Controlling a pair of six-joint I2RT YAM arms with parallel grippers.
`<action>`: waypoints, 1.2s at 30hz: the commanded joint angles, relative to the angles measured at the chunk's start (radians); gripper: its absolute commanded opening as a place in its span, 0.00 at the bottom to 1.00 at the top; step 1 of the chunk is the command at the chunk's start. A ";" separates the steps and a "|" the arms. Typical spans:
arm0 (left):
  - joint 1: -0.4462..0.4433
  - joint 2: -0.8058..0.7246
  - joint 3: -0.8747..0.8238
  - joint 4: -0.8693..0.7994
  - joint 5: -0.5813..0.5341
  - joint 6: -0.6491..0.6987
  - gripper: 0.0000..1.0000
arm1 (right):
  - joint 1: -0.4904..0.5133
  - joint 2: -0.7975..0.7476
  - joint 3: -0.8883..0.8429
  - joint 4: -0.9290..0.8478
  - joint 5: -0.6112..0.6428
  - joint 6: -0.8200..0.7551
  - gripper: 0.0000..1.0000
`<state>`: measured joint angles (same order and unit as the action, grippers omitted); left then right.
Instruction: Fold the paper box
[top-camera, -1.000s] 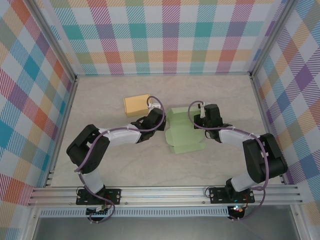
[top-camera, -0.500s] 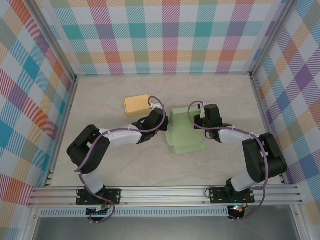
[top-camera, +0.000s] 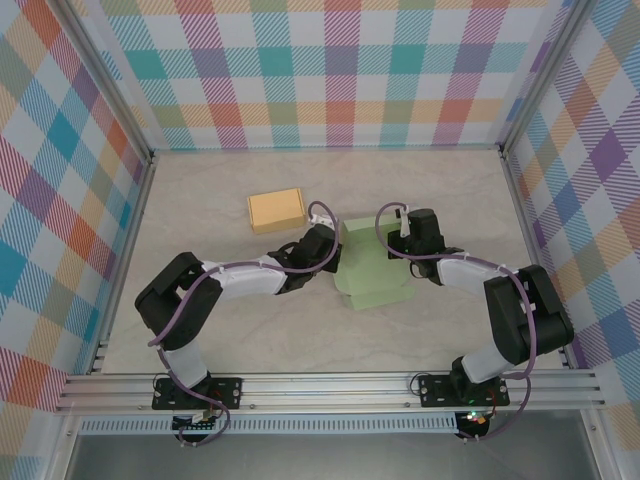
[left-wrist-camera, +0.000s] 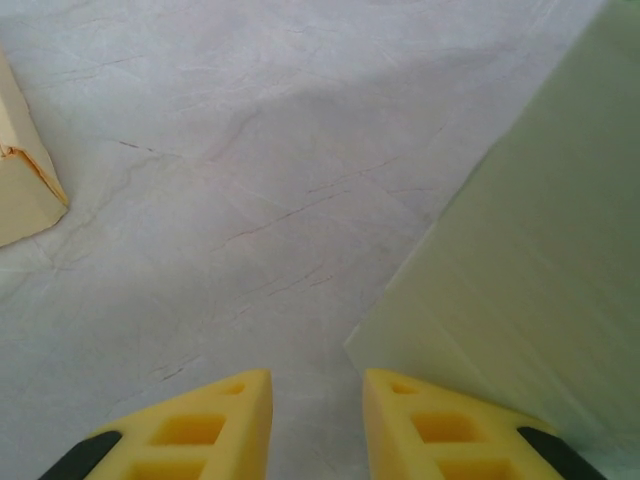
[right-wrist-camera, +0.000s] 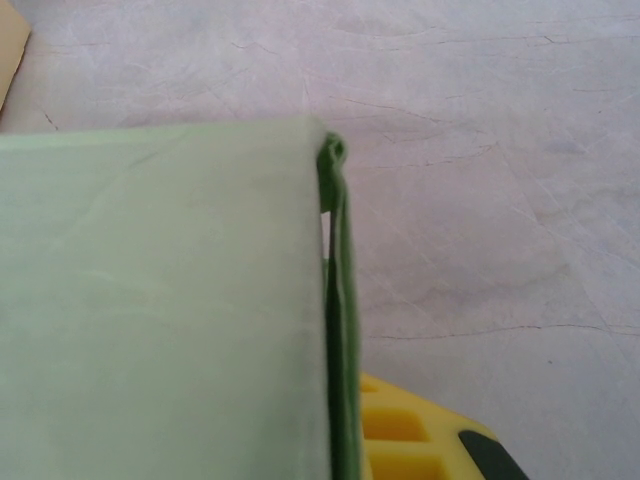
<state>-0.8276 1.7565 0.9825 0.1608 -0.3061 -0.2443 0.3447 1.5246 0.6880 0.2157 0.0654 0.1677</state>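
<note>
The light green paper box (top-camera: 372, 268) lies partly folded at mid-table. In the right wrist view its wide panel (right-wrist-camera: 160, 300) takes up the left side, and a doubled darker edge (right-wrist-camera: 337, 300) runs down to my right gripper (right-wrist-camera: 345, 410). That gripper is shut on this edge; one yellow finger (right-wrist-camera: 415, 435) shows and the other is hidden behind the panel. My left gripper (top-camera: 333, 256) sits at the box's left side. In the left wrist view it (left-wrist-camera: 316, 400) is open, with bare table between its fingers and the box's pale wall (left-wrist-camera: 530, 260) touching its right finger.
A tan closed box (top-camera: 276, 210) rests behind and left of the green one; its corner (left-wrist-camera: 25, 180) shows in the left wrist view. Plaid walls with metal posts (top-camera: 150, 165) ring the marble table (top-camera: 450, 190).
My left gripper has moved right, up against the green box's left side. The box's left part has lifted and its outline looks narrower. The right gripper has hardly moved.
</note>
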 joint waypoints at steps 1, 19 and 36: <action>-0.020 -0.025 0.008 -0.003 0.014 0.076 0.31 | 0.006 0.012 0.024 0.011 -0.025 0.003 0.00; -0.025 -0.064 0.040 -0.091 0.071 0.282 0.47 | 0.007 0.018 0.027 0.013 -0.030 0.006 0.00; -0.022 -0.039 0.092 -0.075 -0.064 0.318 0.50 | 0.007 0.018 0.027 0.010 -0.033 0.006 0.00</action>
<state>-0.8421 1.7016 1.0355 0.0322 -0.3031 0.0937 0.3447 1.5311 0.6899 0.2161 0.0521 0.1684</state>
